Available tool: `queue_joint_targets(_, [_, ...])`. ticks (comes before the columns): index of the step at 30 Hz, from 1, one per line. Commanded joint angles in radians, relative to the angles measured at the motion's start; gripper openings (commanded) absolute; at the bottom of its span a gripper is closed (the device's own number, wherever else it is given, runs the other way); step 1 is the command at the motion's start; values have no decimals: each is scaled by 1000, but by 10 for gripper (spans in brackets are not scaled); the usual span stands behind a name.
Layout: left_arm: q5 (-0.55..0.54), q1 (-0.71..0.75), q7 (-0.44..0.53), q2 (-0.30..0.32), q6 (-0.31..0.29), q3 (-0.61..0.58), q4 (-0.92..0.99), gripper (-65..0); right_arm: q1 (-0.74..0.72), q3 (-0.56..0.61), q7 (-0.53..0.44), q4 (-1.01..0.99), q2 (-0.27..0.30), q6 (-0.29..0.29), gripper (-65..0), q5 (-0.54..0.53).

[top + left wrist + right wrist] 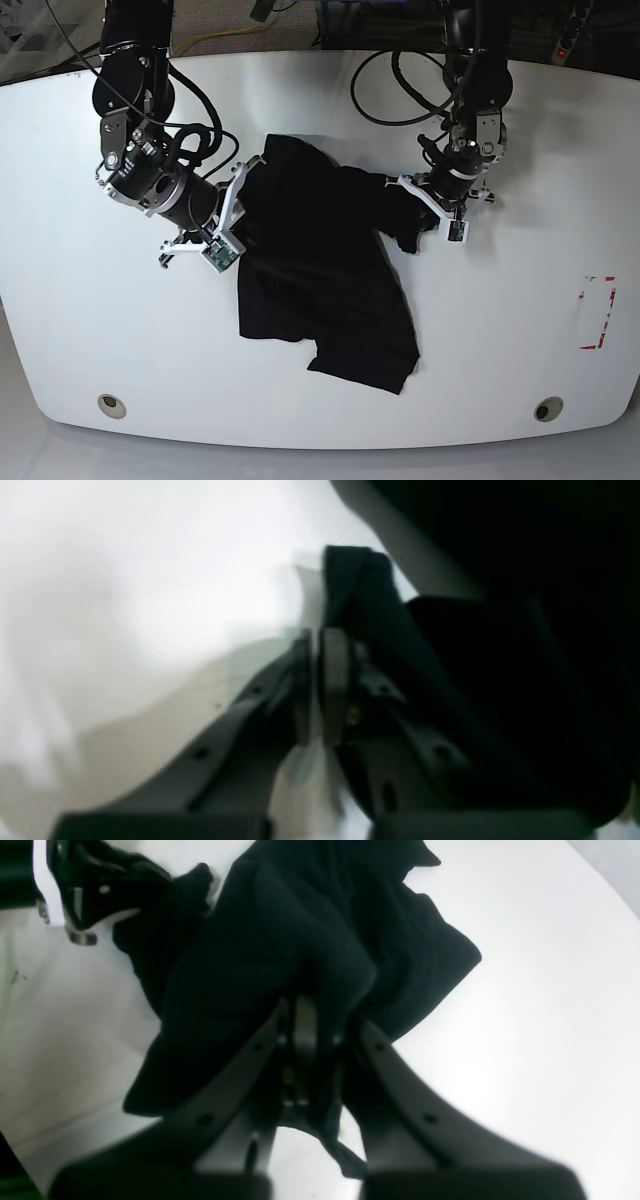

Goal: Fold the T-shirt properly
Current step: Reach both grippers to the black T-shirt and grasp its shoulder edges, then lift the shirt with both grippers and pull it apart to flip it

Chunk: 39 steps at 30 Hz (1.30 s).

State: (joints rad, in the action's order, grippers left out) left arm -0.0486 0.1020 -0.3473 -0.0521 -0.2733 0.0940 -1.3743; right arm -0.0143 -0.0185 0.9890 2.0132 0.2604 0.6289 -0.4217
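Looking through the left wrist, I see the left gripper (320, 645) pinched tight on a fold of the T-shirt (370, 610). Over the right wrist, the right gripper (305, 1030) is clamped on bunched black cloth. From the base, the shirt lies rumpled mid-table (120, 330), lifted at both grasped edges.

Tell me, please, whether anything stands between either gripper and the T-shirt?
Nothing visible does. The right gripper is shut on a bunch of the black T-shirt, and the left gripper is shut on its edge, with no other object on the white table near the cloth.
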Motion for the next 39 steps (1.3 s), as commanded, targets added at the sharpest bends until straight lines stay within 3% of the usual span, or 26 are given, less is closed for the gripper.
queue_joint_targets(1, [17,9,-77,1,-4,-21,2,-650,-16,-5,-26,17,6,-2,-650,-9])
queue_joint_targets(10, [14,57,-89,1,-4,29,-250,-650,-23,-39,-23,11,1,-2,-650,-12])
queue_joint_targets(15, [14,63,-253,14,-4,54,-422,-650,-31,-77,-25,10,35,-2,-650,-13])
queue_joint_targets(18, [14,63,-263,34,-4,97,-475,-650,-68,-82,-25,4,41,-2,-650,-10])
queue_joint_targets(26, [14,31,-267,68,-4,128,-512,-647,-157,-77,-23,-24,56,-2,-650,-10])
queue_joint_targets(33, [13,23,-267,61,-4,126,-517,-646,-157,-76,-22,-25,56,-2,-650,-10])
queue_joint_targets(39, [13,23,-267,47,-5,48,-503,-643,-134,-76,-23,-25,26,-2,-650,-9])
